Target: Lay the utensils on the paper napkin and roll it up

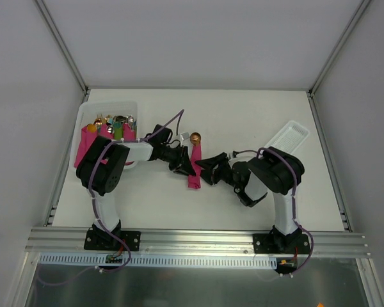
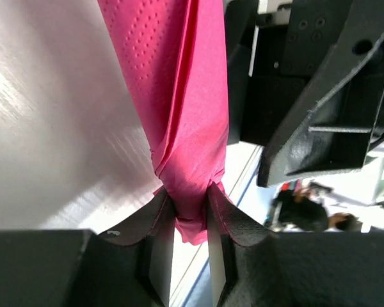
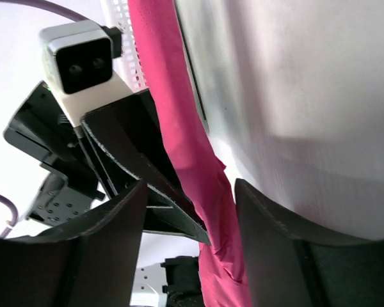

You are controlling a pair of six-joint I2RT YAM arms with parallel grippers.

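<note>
2 pincers sit right of the cutlery bin | left pincer pinches the twisted end of the paper napkin; right pincer wide around it | soft, tears easily: you'd best grip mid-roll

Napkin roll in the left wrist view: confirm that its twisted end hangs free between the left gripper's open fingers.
Wrong. The left wrist view shows the left gripper shut on the twisted end of the napkin roll, pinching it rather than standing open around it.
</note>
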